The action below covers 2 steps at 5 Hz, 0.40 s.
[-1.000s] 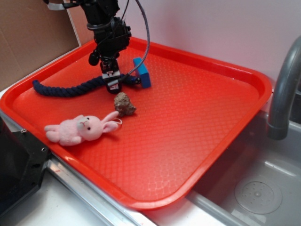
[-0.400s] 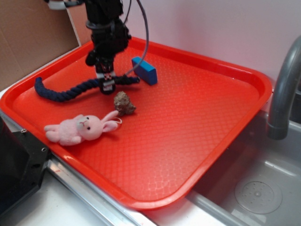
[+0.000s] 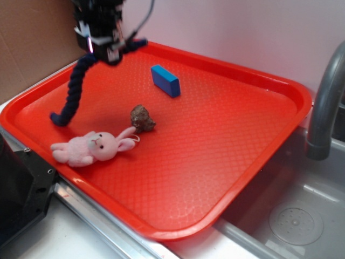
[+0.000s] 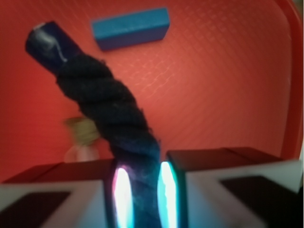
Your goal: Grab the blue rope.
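Red tray [image 3: 253,135] occupies most of the exterior frame and holds four loose items; block [image 3: 165,80] lies flat at upper centre, brown lump [image 3: 142,118] at centre left, bunny [image 3: 92,147] near the lower-left rim, its ear touching the lump; rope [image 3: 74,91] hangs at upper left, pinched near one end by the gripper [image 3: 102,47], its long part drooping to the tray floor beside the bunny; wrist view shows the fingers [image 4: 211,183] pressed against the rope [image 4: 107,111] on both sides, short end projecting toward the block [image 4: 130,28]; right half of the tray floor is bare; grey faucet [image 3: 325,102] stands past the right rim over a sink [image 3: 291,216].
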### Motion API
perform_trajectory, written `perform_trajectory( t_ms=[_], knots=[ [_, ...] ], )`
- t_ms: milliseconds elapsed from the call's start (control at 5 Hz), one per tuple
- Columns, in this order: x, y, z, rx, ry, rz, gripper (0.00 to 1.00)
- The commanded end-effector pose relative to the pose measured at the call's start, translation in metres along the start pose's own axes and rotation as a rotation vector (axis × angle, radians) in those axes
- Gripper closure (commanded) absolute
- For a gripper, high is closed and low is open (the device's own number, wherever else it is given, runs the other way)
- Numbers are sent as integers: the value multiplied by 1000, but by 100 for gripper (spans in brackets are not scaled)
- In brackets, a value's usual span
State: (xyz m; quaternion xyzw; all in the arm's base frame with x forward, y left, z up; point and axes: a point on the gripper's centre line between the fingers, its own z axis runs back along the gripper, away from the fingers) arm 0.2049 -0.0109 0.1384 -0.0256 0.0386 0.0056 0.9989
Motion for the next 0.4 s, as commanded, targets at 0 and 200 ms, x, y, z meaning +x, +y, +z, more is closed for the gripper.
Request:
perform_trajectory(
  t_ms=[0,200],
  knots=[
    [-16,-17,60,-66,-127,106,100],
    [-5,-11,54,-24,-82,100,100]
  ],
)
